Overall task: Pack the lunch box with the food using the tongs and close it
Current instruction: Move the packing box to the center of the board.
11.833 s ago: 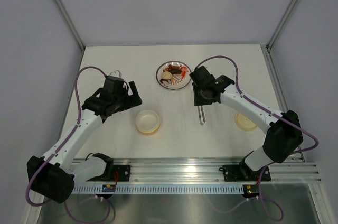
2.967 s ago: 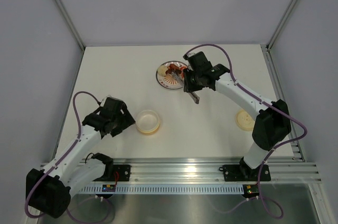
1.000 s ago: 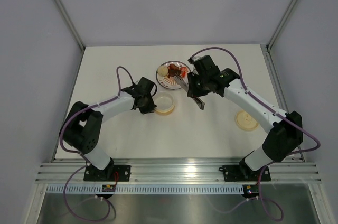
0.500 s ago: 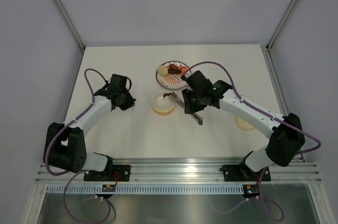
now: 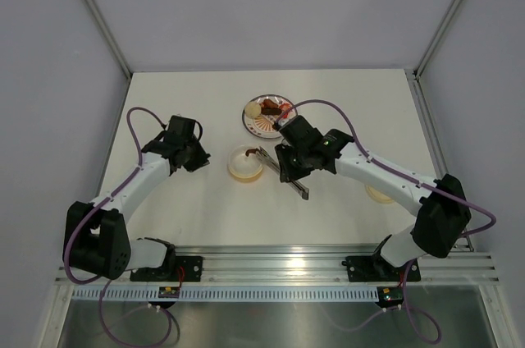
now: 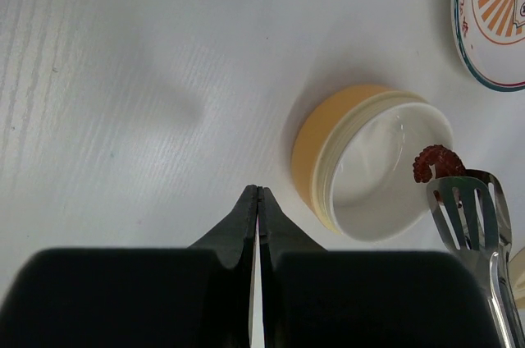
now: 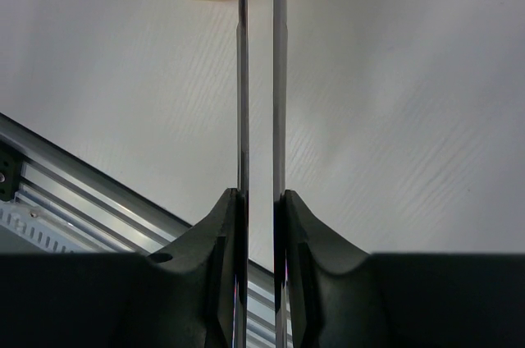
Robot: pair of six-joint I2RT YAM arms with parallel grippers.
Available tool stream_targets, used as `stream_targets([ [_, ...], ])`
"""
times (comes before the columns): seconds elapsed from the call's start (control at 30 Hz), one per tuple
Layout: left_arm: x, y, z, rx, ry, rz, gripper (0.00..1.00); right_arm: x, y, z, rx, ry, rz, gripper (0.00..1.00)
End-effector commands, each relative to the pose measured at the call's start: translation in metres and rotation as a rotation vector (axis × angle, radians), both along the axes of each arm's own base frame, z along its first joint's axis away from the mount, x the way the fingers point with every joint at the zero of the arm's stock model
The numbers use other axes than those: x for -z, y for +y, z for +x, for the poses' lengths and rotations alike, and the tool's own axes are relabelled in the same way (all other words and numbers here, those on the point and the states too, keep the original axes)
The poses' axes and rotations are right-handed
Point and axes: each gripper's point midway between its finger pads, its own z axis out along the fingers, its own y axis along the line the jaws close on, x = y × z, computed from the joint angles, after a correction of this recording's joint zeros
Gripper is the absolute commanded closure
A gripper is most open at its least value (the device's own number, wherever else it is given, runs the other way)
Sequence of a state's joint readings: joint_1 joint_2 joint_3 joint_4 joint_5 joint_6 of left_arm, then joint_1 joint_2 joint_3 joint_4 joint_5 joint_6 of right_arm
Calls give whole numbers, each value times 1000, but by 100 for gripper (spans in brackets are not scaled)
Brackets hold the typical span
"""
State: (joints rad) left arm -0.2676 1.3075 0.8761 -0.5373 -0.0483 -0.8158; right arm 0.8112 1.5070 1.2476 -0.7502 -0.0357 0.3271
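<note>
Packing just begun: the right end effector (image 7: 260, 200) clamps the tongs (image 6: 469, 208), carrying one food piece (image 6: 432, 164) over the empty lunch box (image 6: 328, 159). The left end effector (image 6: 258, 200) is shut and empty. More food (image 5: 273, 106) lies on the plate (image 5: 261, 125), and the lid (image 5: 379, 194) is unfitted.

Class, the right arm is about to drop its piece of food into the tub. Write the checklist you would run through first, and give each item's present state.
1. Right gripper clamped on the tongs: ok.
2. Food piece pinched in the tong tips: ok.
3. Piece fully over the lunch box opening: cannot tell; it sits right at the rim.
4. Lunch box upright, open and empty: ok.
5. Left gripper shut and apart from the lunch box: ok.
</note>
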Motion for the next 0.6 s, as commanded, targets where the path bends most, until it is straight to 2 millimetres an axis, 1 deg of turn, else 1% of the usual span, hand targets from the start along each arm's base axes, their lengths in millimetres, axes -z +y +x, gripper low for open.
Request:
stream_targets([
  [0.0,-11,-2,1,18,-40,-12,100,-18,24,4,-33,-38,69,94],
  [0.1,-8,-2,0,19,-32,-12,100,-16,27,3,-38,-37,62,94],
  [0.23,-6,-2,-1,19,-28,-10,100,-19,29,2,-37,-47,63,94],
  [0.47,-3,-2,0,20,-23,-10,100,-38,27,2,-25,-89,79,94],
  [0.57,0,-2,-1,20,-15,-9,100,-48,31,1,-33,-101,93,94],
])
